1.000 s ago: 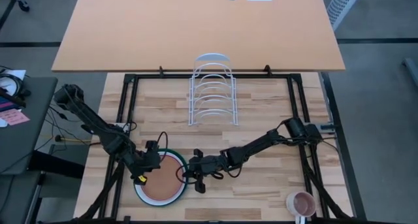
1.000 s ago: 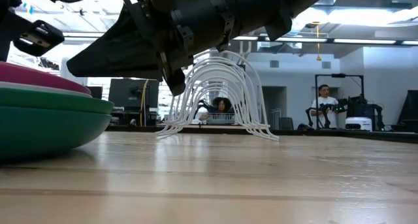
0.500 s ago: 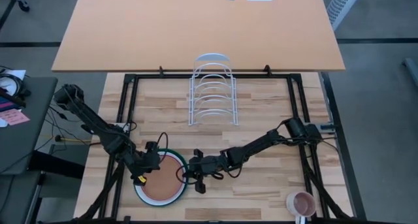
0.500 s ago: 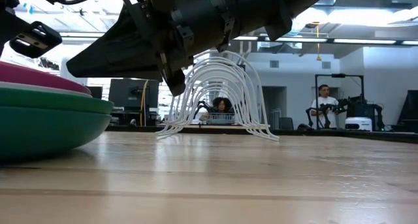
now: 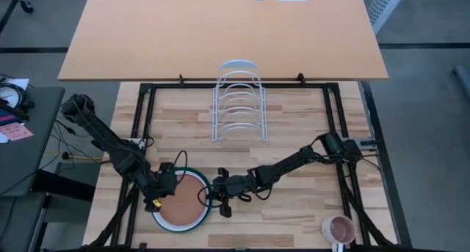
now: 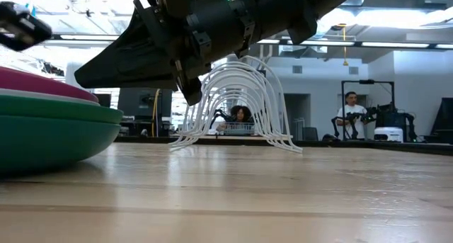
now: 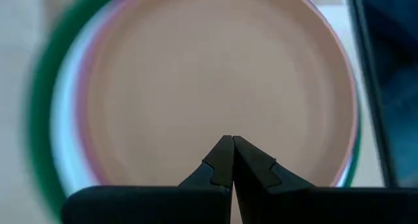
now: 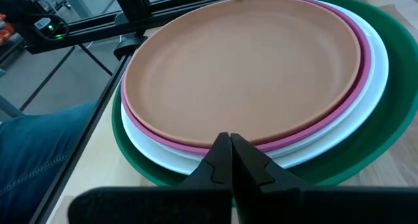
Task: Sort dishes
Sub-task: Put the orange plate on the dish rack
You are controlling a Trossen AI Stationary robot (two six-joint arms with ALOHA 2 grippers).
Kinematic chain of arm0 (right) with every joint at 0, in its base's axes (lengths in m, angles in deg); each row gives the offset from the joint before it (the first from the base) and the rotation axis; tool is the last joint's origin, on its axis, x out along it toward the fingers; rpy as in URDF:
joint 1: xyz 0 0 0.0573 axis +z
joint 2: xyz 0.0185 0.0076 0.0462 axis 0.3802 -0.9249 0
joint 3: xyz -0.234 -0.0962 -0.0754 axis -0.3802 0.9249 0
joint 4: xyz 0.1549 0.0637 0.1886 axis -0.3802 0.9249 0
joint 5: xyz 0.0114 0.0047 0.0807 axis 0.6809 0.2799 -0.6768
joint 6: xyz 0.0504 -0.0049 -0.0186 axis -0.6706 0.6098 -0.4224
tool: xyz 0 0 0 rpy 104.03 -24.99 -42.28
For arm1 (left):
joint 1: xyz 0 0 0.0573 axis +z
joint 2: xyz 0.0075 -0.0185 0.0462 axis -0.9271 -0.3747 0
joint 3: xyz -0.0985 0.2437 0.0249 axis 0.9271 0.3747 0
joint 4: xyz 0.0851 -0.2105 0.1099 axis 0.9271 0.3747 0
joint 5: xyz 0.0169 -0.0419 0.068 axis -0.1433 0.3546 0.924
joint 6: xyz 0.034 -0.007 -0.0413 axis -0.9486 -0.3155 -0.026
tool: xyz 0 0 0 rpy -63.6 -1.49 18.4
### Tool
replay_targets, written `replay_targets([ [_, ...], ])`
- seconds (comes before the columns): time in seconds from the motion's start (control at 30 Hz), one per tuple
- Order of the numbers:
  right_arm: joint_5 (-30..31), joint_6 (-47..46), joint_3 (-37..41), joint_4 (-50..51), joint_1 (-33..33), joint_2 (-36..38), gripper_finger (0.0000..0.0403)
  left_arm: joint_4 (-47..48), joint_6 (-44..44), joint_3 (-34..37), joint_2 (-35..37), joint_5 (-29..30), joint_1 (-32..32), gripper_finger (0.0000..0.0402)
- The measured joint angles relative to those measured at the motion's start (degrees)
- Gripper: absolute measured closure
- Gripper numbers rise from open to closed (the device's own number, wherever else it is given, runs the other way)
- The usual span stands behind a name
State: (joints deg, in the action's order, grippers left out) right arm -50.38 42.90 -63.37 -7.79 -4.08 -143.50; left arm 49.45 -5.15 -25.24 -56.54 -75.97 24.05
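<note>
The dishes lie in one stack near the table's front left. The terracotta plate [image 5: 183,199] is on top, over the pink plate [image 8: 170,142], the white plate [image 8: 163,160] and the dark green plate [image 8: 398,93], whose base rests on the wood. My left gripper [image 5: 167,186] is shut and hovers above the stack's left side, over the terracotta plate [image 7: 222,67], clear of it. My right gripper [image 5: 208,197] is shut, pointing slantwise down at the stack's right rim [image 8: 225,138]. My right gripper has its shut fingertips [image 8: 221,145] at the outer rim [image 8: 261,140] on the stack's right side. It comes from the table's right, slanting down. I cannot tell whether the fingertips touch the rim. All plates lie flat in the stack.
A white wire rack [image 5: 239,101] stands at the table's far middle. A small pink mug [image 5: 339,228] sits at the front right corner. Black frame rails [image 5: 143,120] border the wooden top. In the low view, people [image 6: 350,115] are in the room behind.
My left gripper, still shut, has turned a little and drawn up and back toward the table's left edge, away from the top plate. The right gripper and the stack have kept still.
</note>
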Motion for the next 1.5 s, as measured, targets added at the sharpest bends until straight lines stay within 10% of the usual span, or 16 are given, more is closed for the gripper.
replay_targets([
  [0.37, 0.0, 0.0, 0.0, 0.0, 0.0, 0.0, 0.0403, 10.8, 18.3, -3.0, 0.0, 4.0, -7.0, 0.0402],
  [1.5, 0.5, -0.1, 0.0, 0.0, -0.4, 0.1, 0.0403, -5.2, 11.6, 13.0, 0.2, -8.7, 3.0, 0.0402],
])
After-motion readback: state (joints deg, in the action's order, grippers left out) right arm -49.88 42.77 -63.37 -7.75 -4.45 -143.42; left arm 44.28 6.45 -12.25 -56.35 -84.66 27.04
